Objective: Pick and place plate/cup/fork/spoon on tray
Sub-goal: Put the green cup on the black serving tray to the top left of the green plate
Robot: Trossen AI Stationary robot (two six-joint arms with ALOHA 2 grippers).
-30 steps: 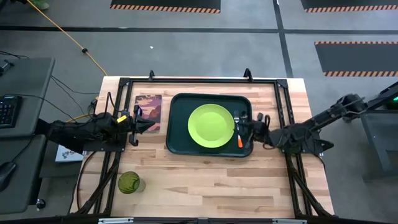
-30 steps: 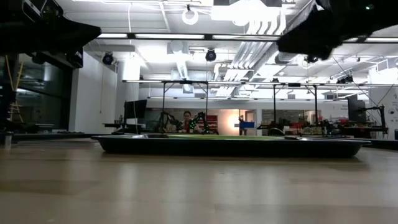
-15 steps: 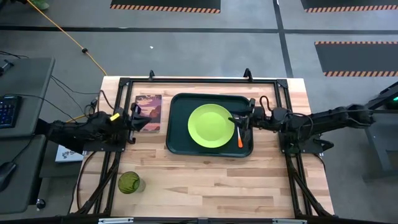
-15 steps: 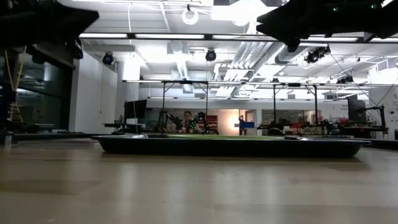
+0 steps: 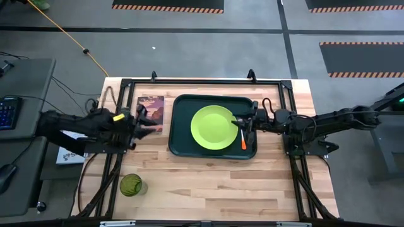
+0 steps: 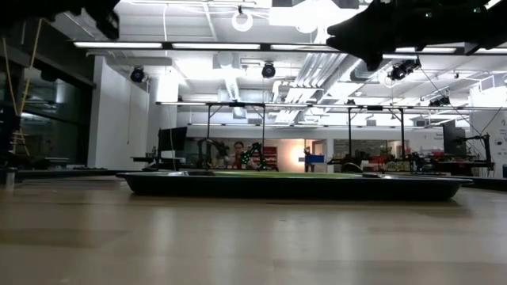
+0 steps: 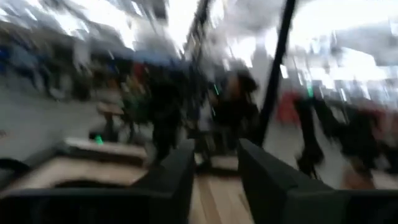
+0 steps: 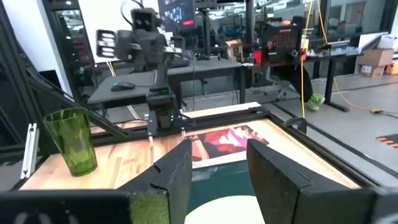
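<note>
We've got the high view straight overhead, taking in the whole table (image 5: 208, 183). The low view sits at tabletop level, looking flat across at the tray (image 6: 293, 185) edge-on, room behind. Right wrist cam faces 9 o'clock over the tray toward the cup (image 8: 73, 140). Left wrist cam is just blur.

Matt lime plate (image 5: 214, 127) on a dark smooth tray (image 5: 181, 135); pale wooden table (image 5: 208, 183); translucent cup (image 5: 130, 185).

A bright, open workshop under white ceiling lights (image 6: 238, 45)

Grey floor (image 5: 202, 53) carries hazard-striped mats (image 5: 167, 5); a yellow cable (image 5: 69, 34) crosses it; desks (image 8: 168, 78) stand beyond.
</note>
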